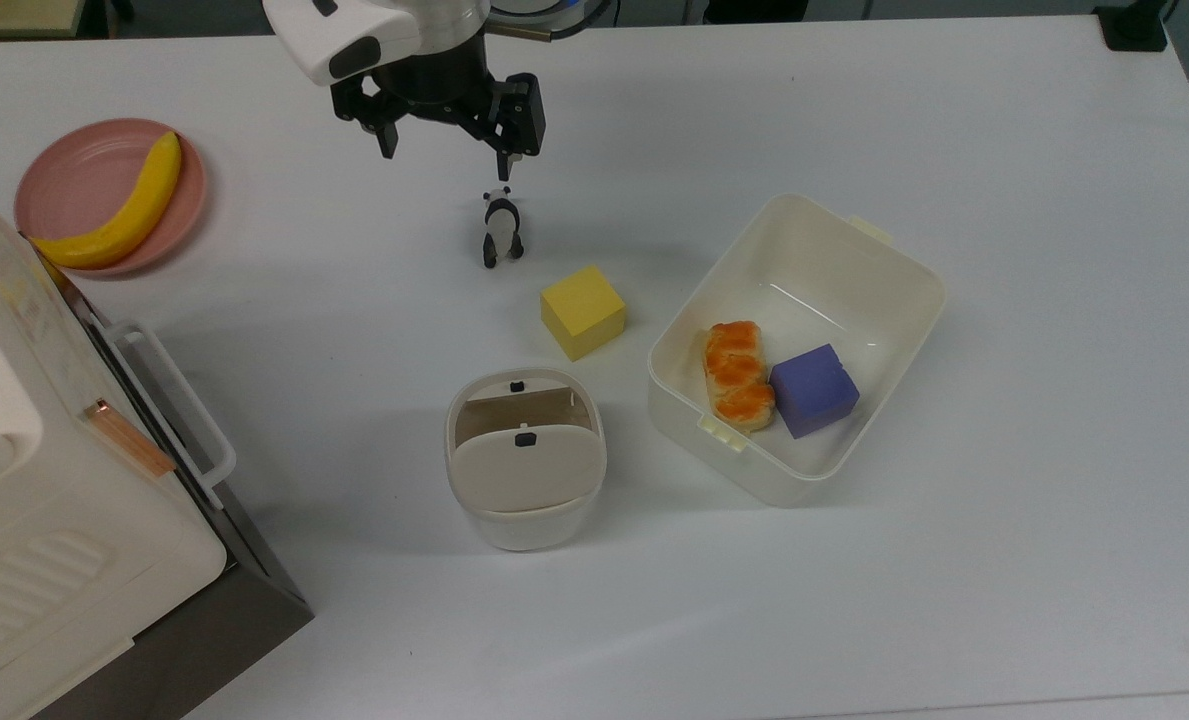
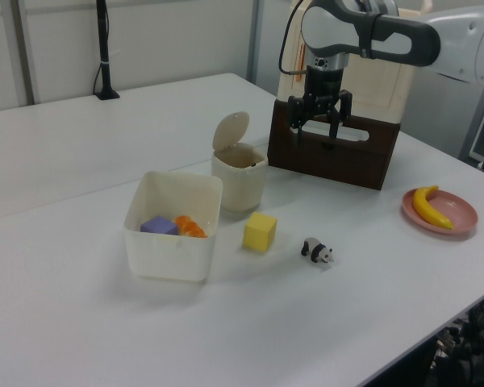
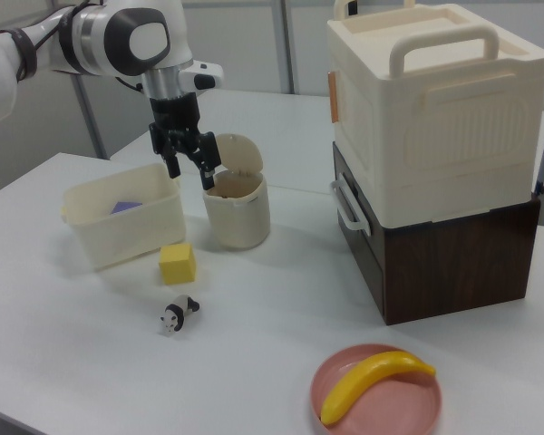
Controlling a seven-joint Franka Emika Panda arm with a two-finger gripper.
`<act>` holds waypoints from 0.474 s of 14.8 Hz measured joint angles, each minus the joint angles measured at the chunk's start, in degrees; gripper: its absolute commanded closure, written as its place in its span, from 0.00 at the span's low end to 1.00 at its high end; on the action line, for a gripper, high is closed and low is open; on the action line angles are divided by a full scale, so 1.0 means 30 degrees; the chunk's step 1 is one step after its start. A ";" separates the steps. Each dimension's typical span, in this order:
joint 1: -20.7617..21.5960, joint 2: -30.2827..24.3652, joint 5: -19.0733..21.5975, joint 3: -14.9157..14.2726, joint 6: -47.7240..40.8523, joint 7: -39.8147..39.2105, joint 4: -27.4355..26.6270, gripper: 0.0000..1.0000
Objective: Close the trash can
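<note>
Spread wide with nothing between them, the fingers of the gripper, hanging above the table near a toy panda. Past a yellow cube from the panda, the trash can, lid raised upright, beside a cream tub.

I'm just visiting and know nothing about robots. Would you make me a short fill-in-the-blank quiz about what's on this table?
1. The trash can has its lid standing ____.
2. The banana lies on a ____ plate.
3. Inside the tub, next to the pastry, sits a ____ block.
4. The gripper hangs above the table with its fingers ____.

Missing words: open; pink; purple; open
</note>
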 measured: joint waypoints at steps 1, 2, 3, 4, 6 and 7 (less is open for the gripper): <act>0.0000 0.0006 0.0000 0.0000 0.0000 0.0000 -0.0031 0.00; 0.0011 0.0027 0.0000 0.0012 0.0000 -0.0001 -0.0042 0.00; 0.0029 0.0058 0.0000 0.0019 0.0000 -0.0001 -0.0052 0.00; 0.0050 0.0084 0.0000 0.0023 0.0000 -0.0004 -0.0066 0.00; 0.0072 0.0104 0.0001 0.0025 0.0000 -0.0059 -0.0083 0.06; 0.0072 0.0105 0.0002 0.0025 0.0000 -0.0091 -0.0084 0.24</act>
